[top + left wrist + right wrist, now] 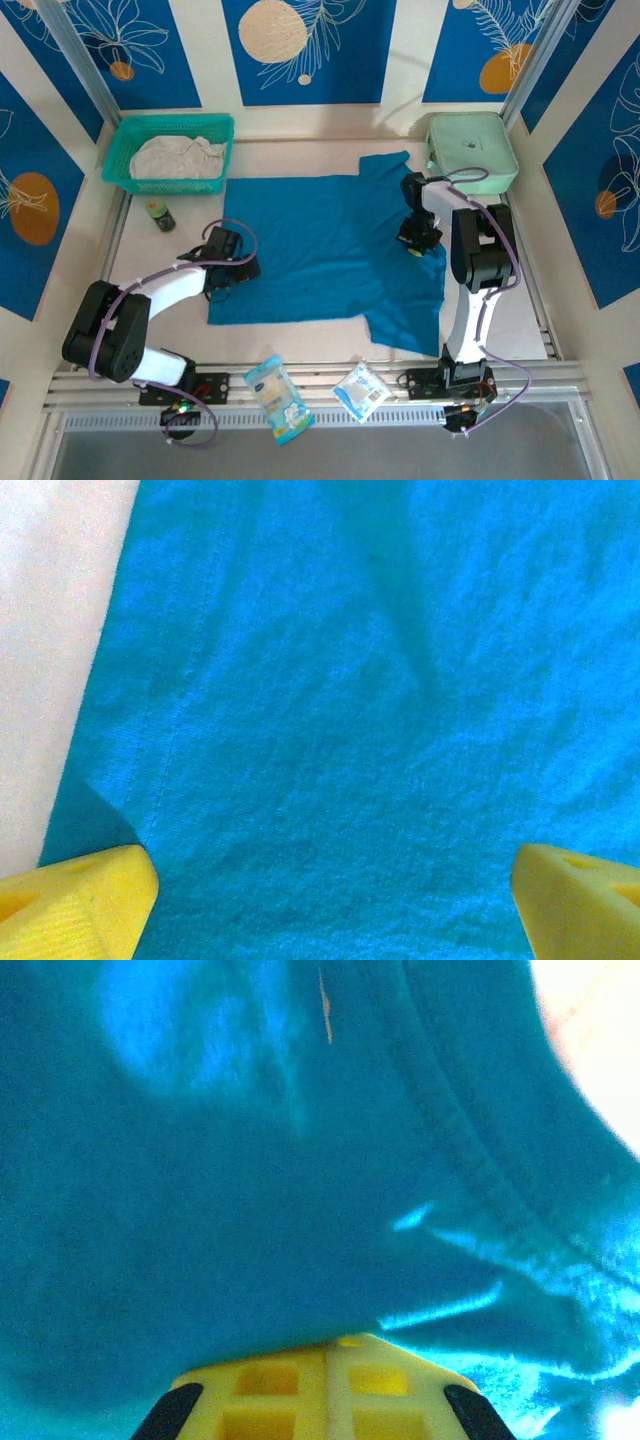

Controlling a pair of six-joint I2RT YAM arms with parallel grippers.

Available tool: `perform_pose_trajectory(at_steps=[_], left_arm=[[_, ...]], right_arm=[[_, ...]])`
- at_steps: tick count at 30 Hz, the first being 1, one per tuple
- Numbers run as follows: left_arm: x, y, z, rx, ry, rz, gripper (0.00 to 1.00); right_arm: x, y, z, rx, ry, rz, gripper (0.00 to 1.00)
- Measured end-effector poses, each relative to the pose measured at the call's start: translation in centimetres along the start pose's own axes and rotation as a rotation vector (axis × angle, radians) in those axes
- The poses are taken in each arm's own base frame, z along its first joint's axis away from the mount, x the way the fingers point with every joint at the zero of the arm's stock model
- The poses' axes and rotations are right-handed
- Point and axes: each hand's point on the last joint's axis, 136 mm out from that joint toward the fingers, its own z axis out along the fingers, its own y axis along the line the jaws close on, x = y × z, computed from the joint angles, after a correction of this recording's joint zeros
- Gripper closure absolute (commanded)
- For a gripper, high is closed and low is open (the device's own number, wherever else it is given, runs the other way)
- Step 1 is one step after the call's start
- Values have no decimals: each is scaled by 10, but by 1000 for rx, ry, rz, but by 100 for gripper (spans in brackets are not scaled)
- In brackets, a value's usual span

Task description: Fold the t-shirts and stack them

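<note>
The teal-blue t-shirt [320, 250] lies spread flat across the table, one sleeve toward the back right and one toward the front right. My left gripper [232, 262] hovers low over its left hem, open, with both yellow fingertips [85, 900] wide apart above the cloth [350, 710]. My right gripper [418, 243] is at the shirt's right side by the collar. In the right wrist view its jaws [330, 1345] are shut together, with teal cloth [250, 1180] bunched at the tips. The off-white t-shirt [178, 158] lies crumpled in the teal basket [215, 122].
A mint-green zip case [472, 150] sits at the back right, close behind the right arm. A small dark bottle [160, 215] stands left of the shirt. Two snack packets [278, 395] [361, 390] lie on the front rail.
</note>
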Motion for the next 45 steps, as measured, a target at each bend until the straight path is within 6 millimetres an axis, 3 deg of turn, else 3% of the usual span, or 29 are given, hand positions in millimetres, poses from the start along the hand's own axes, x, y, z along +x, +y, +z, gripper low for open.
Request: perform_pose_trajectory(at_steps=[7,12,15,18,21,23,25,28,32,34,37,39,45], left_arm=[[-13,-2,8,-35,-17,-14,7],[-20,-6,8,-39,-21,-4,7],[-21,-5,2,-58,-2,30,6],[-32,-10,-15,-57,-17,70,5],[-59,-25,-46,-17,-91,104,6],[-75,-37,-68,19,-141,124,12],[-80,-48,-80,49,-156,148,21],[-66,-57,-79,73,-113,195,46],[-14,-66,-58,97,19,267,78],[12,-63,-42,87,97,286,86],[38,-47,-16,30,183,286,93],[45,-39,-5,-5,207,283,94],[18,-47,8,-47,116,283,94]], right_arm=[[-33,11,-3,-40,-26,-19,100],[-36,12,-4,-51,-32,-32,100],[-32,9,-9,-64,-50,-43,95],[-26,3,-29,-89,-82,-57,91],[-23,2,-63,-145,-154,-77,90],[-17,1,-81,-178,-194,-89,91],[-5,1,-87,-195,-200,-108,97],[26,-3,-69,-184,-145,-140,100],[68,-12,-29,-134,-20,-170,100],[80,-16,-19,-116,16,-176,100],[85,-15,-9,-111,33,-174,100],[84,-13,-6,-111,31,-174,100],[78,-8,3,-95,36,-167,100]])
